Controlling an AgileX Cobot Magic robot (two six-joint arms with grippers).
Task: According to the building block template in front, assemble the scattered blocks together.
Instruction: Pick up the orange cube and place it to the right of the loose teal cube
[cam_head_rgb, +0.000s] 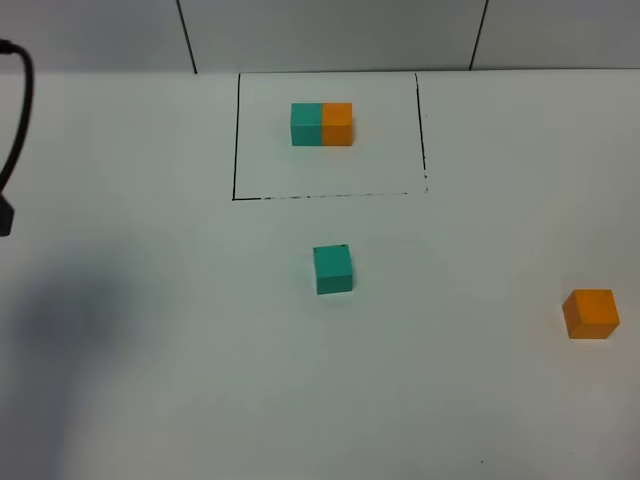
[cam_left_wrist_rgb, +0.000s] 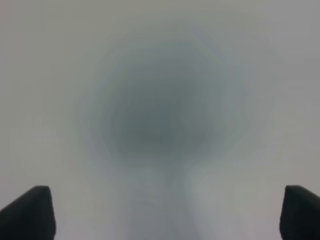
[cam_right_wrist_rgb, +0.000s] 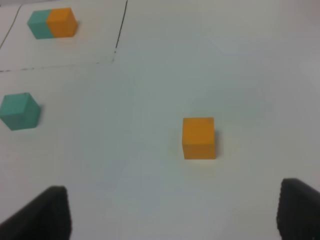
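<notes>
The template (cam_head_rgb: 322, 124), a teal cube joined to an orange cube on its right, sits inside a black-outlined rectangle at the back; it also shows in the right wrist view (cam_right_wrist_rgb: 52, 23). The loose teal cube (cam_head_rgb: 333, 269) (cam_right_wrist_rgb: 19, 111) lies mid-table. The loose orange cube (cam_head_rgb: 590, 314) (cam_right_wrist_rgb: 199, 138) lies at the far right. My right gripper (cam_right_wrist_rgb: 175, 215) is open, its fingers wide apart, short of the orange cube. My left gripper (cam_left_wrist_rgb: 165, 215) is open over bare blurred table, holding nothing. Neither gripper shows in the exterior view.
A black outline (cam_head_rgb: 236, 140) marks the template area on the white table (cam_head_rgb: 180, 380). A black cable (cam_head_rgb: 20, 110) hangs at the left edge. A soft shadow lies on the table at the left.
</notes>
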